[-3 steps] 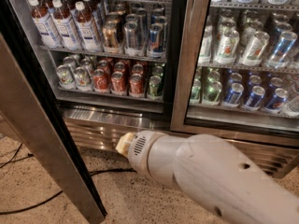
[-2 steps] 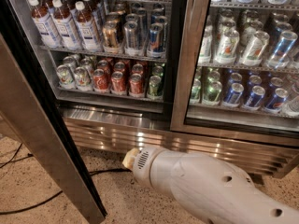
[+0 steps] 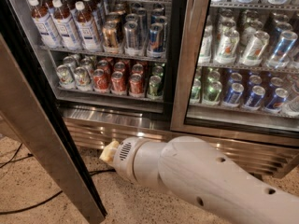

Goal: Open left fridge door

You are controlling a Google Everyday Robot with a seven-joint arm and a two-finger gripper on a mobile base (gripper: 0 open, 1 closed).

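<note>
Door (image 3: 44, 143): standing wide open, lower left. My jaws: hovering low centre, spread untellable; I am judging a straight retreat safest.

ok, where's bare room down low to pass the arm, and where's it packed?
Bare floor between the open left fridge door and the arm, below the steel grille; the gripper sits low there. One cable crosses it. Open shelves are packed with bottles and cans.

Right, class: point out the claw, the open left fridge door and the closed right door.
claw (image 3: 110, 151): camera view, low in the middle, on its cream tip.
left fridge door (image 3: 44, 148): camera view, on its steel frame.
right door (image 3: 187, 69): camera view, on the steel frame's left upright.
</note>
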